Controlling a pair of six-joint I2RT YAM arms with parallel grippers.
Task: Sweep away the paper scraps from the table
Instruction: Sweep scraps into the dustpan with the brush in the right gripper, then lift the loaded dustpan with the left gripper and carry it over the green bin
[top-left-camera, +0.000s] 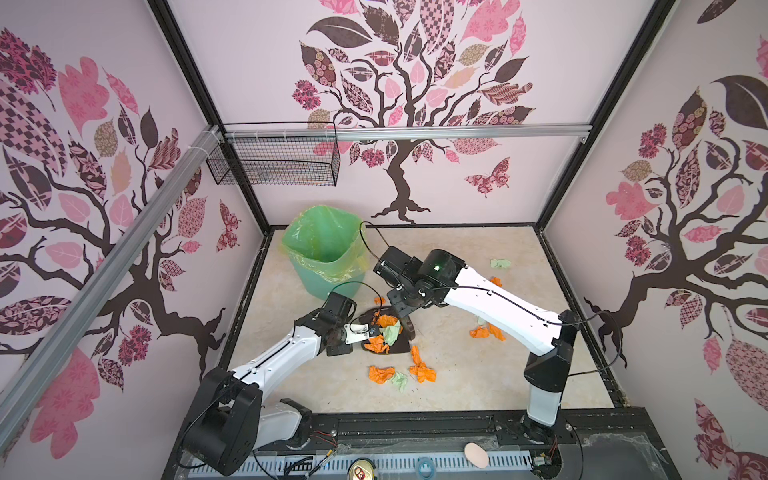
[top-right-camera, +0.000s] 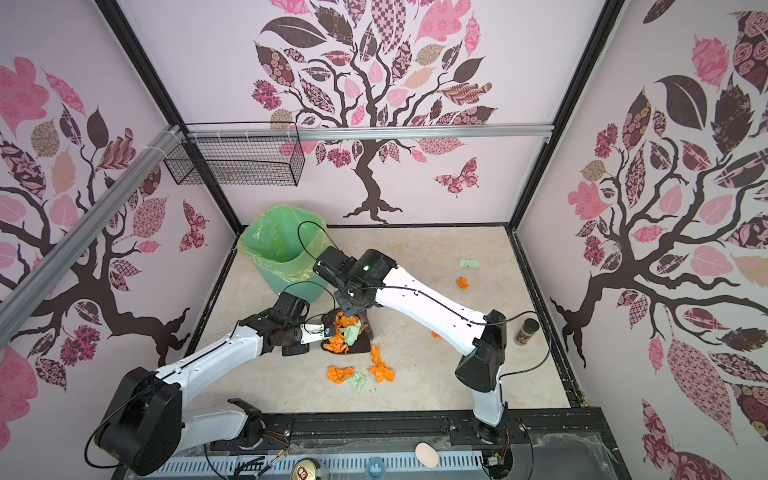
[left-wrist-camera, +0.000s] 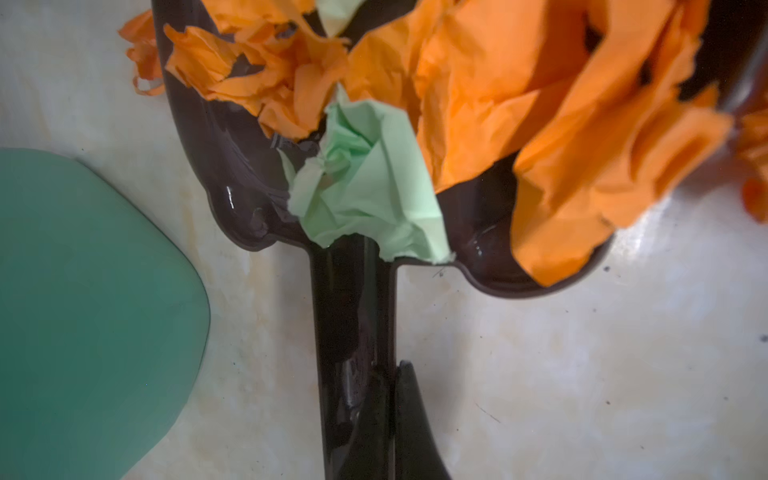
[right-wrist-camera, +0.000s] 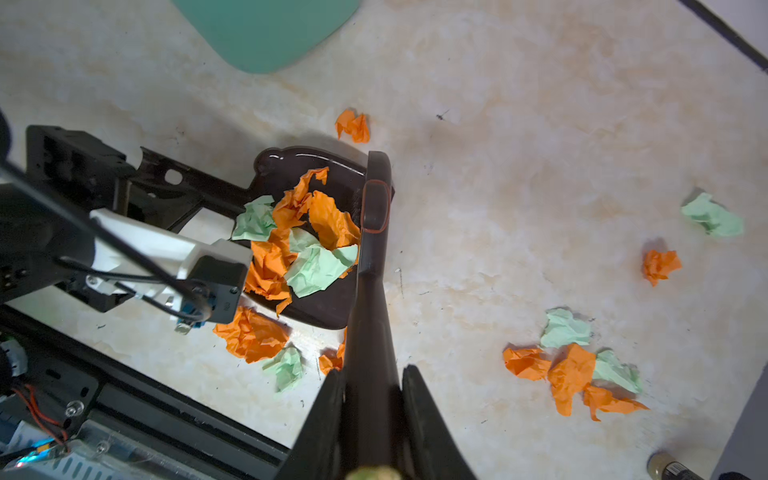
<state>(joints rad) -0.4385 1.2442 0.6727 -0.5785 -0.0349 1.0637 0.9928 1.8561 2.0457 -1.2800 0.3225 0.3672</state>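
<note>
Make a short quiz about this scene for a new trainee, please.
1. True or false: some paper scraps lie in the dustpan.
2. The right fingers are shut on: A) a sponge, B) the brush, C) a cup.
3. Name the two colours of the scraps lying on the table.
Key: 1 true; 2 B; 3 orange and pale green.
</note>
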